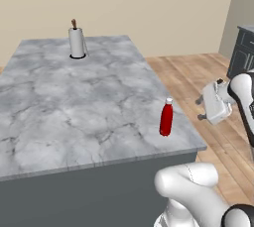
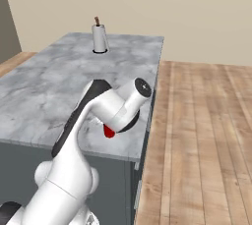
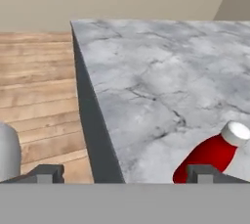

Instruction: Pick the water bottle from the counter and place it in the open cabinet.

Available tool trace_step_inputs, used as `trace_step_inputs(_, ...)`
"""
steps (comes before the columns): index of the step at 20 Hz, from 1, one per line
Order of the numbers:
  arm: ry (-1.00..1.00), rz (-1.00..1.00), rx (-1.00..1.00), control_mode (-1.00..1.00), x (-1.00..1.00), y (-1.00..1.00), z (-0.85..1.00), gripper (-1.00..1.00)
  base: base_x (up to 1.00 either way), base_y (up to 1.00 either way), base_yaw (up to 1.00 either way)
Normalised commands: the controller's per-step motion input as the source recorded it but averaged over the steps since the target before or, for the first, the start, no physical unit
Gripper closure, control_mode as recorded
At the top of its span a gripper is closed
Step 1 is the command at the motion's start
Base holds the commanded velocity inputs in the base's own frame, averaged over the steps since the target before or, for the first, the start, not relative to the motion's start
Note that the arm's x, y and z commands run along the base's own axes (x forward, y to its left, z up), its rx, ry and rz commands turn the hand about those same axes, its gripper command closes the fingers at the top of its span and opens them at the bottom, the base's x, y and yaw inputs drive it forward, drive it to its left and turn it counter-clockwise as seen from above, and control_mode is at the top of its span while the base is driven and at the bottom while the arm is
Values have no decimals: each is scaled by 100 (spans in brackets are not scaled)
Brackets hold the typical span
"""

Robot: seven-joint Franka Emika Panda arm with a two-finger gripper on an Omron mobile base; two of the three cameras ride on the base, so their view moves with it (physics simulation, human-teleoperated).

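The water bottle [image 1: 166,117] is slim and red with a white cap. It stands upright on the counter [image 1: 74,102] close to its right edge and near corner. My gripper [image 1: 200,109] hovers off that edge over the wooden floor, a short way right of the bottle, pointing toward it. In the hand view my gripper [image 3: 126,174] is open, the counter's edge lies between the fingertips, and the water bottle [image 3: 210,154] sits by the right fingertip [image 3: 205,173]. From the right base, my arm hides all but a red sliver of the water bottle [image 2: 108,131]. The open cabinet is out of view.
A white paper-towel roll [image 1: 77,42] on a holder stands at the far end of the counter [image 2: 59,81]. Wooden floor [image 2: 197,135] runs along the counter's right side. A dark base cabinet [image 1: 243,52] stands at the far right.
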Motion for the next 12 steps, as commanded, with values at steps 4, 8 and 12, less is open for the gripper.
trace_step_inputs(4, -13, 35, 10, -100, 0, -15, -25, -100, 0, 0, 0)
trace_step_inputs(8, -19, 18, 12, -100, 10, -4, -27, -100, 0, 0, 0)
trace_step_inputs(12, -12, 0, 7, -100, 23, 0, -19, -100, 0, 0, 0)
